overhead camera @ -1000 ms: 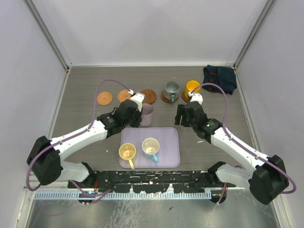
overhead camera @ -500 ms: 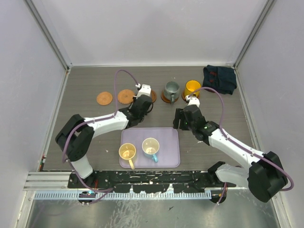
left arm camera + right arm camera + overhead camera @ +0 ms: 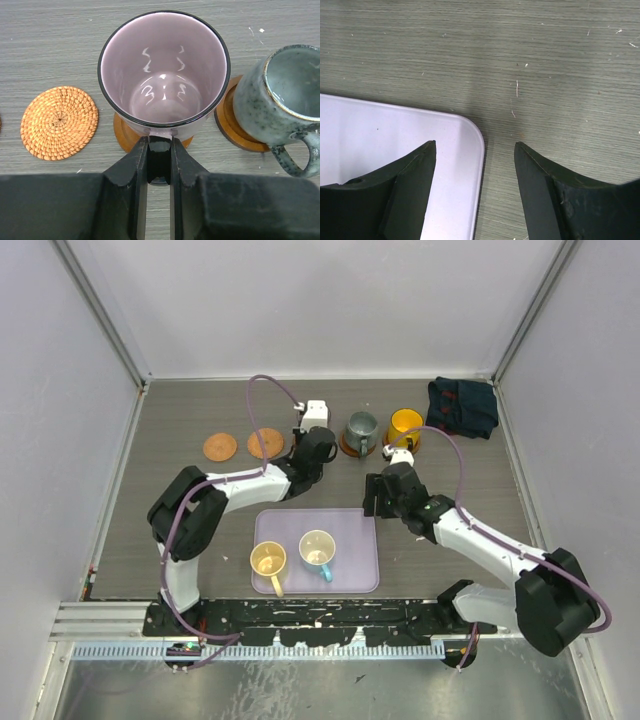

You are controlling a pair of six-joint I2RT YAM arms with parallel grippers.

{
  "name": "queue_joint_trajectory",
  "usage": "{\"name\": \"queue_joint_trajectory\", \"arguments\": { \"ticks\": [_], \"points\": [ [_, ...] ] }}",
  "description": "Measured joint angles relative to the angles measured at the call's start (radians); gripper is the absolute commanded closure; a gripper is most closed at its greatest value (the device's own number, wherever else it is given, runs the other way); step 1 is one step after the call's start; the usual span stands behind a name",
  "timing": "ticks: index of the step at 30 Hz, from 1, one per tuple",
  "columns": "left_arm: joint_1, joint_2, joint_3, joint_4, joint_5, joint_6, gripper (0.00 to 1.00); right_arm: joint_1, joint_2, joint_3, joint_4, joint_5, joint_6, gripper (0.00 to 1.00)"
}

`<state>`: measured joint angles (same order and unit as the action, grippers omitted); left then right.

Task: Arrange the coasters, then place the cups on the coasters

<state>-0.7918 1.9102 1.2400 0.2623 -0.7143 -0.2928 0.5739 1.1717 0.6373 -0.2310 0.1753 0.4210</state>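
Gripping the translucent purple cup (image 3: pixel 164 75) by its handle, the left hand (image 3: pixel 160 150) is pinched nearly closed. The cup is over a wooden coaster (image 3: pixel 125 139); whether it rests there I cannot tell. A grey-green cup (image 3: pixel 280 95) stands just beside it. The purple cup looks rigid, glossy, probably slippery and breakable, so the handle is the sound hold. The right hand (image 3: pixel 474 146) hangs open and empty over a corner of the lavender tray (image 3: pixel 395 130).

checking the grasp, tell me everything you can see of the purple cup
The purple cup is translucent lavender and glassy with a dark rim, empty and upright. The left gripper has its jaws shut on the handle at the cup's near side. The cup is over a brown coaster, contact unclear, close beside the grey-green mug.
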Motion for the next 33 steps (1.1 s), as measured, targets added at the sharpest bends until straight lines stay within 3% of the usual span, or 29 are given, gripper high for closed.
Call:
{"name": "queue_joint_trajectory", "arguments": {
  "ticks": [33],
  "points": [
    [0.015, 0.037, 0.006, -0.068, -0.049, -0.093, 1.0, 0.0, 0.009, -0.003, 0.023, -0.028, -0.003, 0.32]
  ]
}}
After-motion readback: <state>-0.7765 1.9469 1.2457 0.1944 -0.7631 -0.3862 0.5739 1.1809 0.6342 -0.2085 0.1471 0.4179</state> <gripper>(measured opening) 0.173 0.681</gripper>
